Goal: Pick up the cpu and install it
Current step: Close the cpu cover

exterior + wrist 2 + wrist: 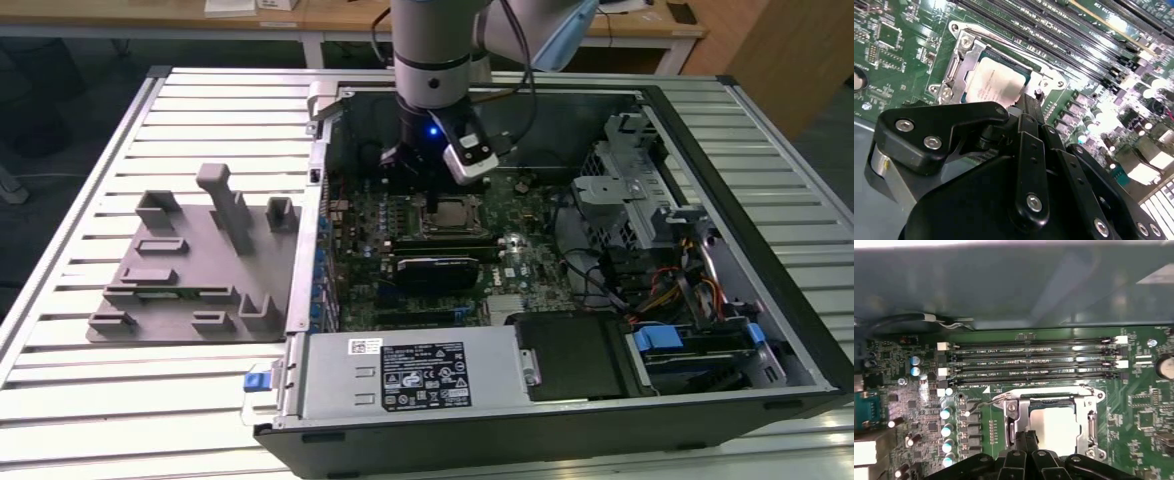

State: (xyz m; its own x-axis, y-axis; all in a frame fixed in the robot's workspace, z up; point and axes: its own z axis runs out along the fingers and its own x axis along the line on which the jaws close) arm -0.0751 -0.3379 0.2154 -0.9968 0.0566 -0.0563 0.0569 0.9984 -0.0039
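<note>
Gripper hovers over the motherboard inside the computer case | cpu sits in its socket | jaws clenched, holding nothing

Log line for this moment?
cpu: seated in socket | hand: at socket edge, holding nothing | site: motherboard

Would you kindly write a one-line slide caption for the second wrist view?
The gripper hangs just above the cpu, which lies in the motherboard socket beside the memory slots.
</note>
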